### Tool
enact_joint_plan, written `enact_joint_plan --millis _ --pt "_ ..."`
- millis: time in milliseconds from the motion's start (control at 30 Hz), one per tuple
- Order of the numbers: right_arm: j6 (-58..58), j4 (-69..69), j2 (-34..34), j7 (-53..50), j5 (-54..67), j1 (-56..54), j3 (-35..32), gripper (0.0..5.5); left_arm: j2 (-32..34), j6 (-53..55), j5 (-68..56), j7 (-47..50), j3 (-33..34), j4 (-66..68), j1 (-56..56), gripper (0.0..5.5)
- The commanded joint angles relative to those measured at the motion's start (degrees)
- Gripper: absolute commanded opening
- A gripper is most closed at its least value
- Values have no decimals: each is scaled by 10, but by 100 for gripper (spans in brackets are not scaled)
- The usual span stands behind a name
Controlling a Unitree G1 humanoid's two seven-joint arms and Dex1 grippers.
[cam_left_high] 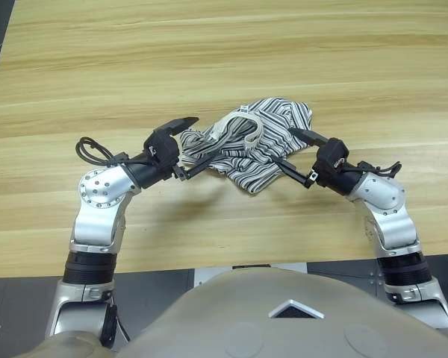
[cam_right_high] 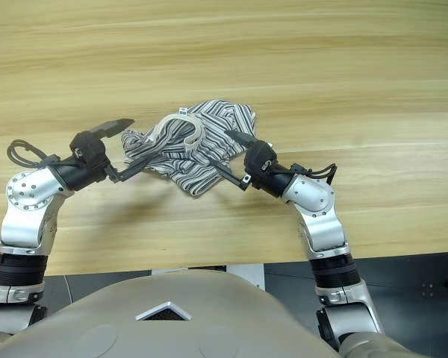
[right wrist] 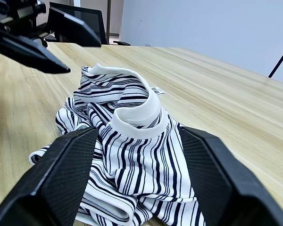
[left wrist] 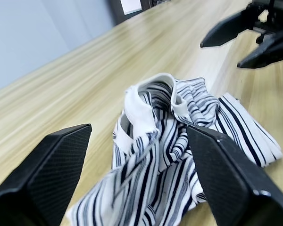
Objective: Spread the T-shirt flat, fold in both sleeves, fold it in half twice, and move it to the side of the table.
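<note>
Eye views: crumpled striped T-shirt (cam_left_high: pixel 269 123) lies toward the table's (cam_left_high: pixel 209 52) near edge, wood stretching far beyond. Left gripper (cam_left_high: pixel 203 140) and right gripper (cam_left_high: pixel 284 145) flank it, fingers spread wide. Wrist views: shirt heap sits between each pair of parted fingers, collar up.

Silver arms (cam_left_high: pixel 97 216), black claws (cam_left_high: pixel 201 142) (cam_left_high: pixel 284 145) (looped cables (cam_left_high: pixel 89 149))

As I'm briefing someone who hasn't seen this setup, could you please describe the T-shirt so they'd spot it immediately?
On the wooden table, look toward the robot's side, between the open left gripper and right gripper. The T-shirt lies there crumpled; its black-and-white stripes and white collar stand out against the plain wood.
</note>
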Motion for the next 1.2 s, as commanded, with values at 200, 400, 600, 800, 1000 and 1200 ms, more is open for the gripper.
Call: enact_joint_plan --millis 200,400,600,800,1000,1200 --pt "-1 3 4 -5 -7 -13 -1 321 -22 -47 37 10 -16 91 -25 373" --pt "-5 20 10 -9 -21 -13 9 321 -30 -75 53 21 -15 117 -30 373" --pt "-10 40 14 -9 -40 -17 20 321 -33 -78 50 28 -8 114 -21 373" --pt "-9 47 14 -11 -45 -17 22 321 -33 -75 40 26 -4 101 -18 373" --pt "-5 72 38 -30 -56 -32 30 321 -29 -64 26 24 5 84 -19 373" --pt "-9 126 65 -54 -81 -68 39 321 -43 -63 26 29 -1 92 -24 373"
